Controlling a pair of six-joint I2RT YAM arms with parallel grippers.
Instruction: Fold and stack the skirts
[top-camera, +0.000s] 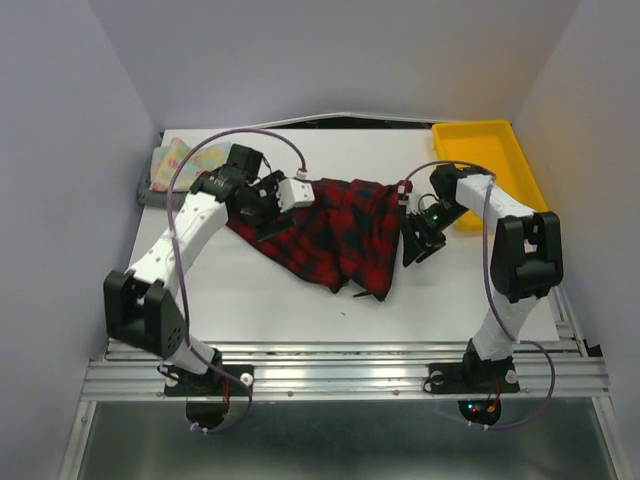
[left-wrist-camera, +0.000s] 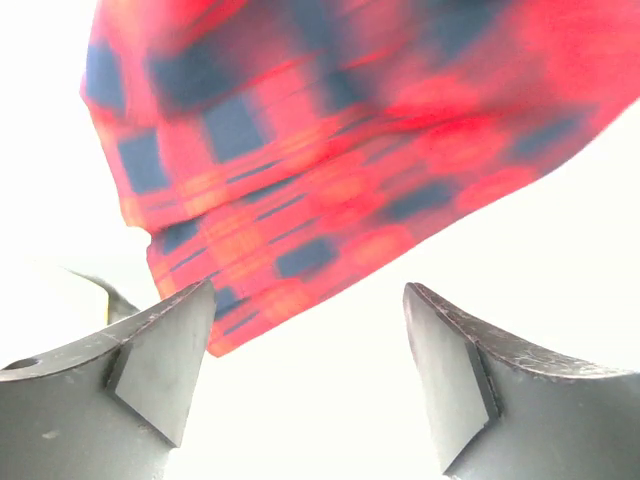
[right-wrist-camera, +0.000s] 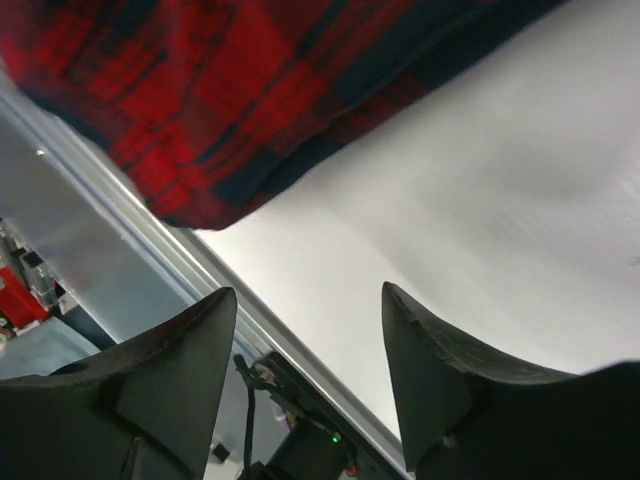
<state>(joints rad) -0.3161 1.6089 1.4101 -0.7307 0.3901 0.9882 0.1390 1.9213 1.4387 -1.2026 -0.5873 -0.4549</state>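
Both arms reach out from the near edge of the table (top-camera: 250, 300). The plaid skirt (top-camera: 335, 230) is lying rumpled about mid-table, its near corner pointing toward the right arm's base. The right gripper (right-wrist-camera: 307, 295) is just beside the skirt's right edge, jaws apart with nothing between them, so it's let go. Same deal for the left gripper (left-wrist-camera: 308, 290) at the skirt's far-left end: fingers spread wide, the cloth sits just past the tips and isn't pinched. Further back, the floral skirt (top-camera: 172, 163) is tucked in the far-left corner, with what looks like grey cloth (top-camera: 143, 188) poking out under it. The yellow tray (top-camera: 490, 145) is in the far-right corner.
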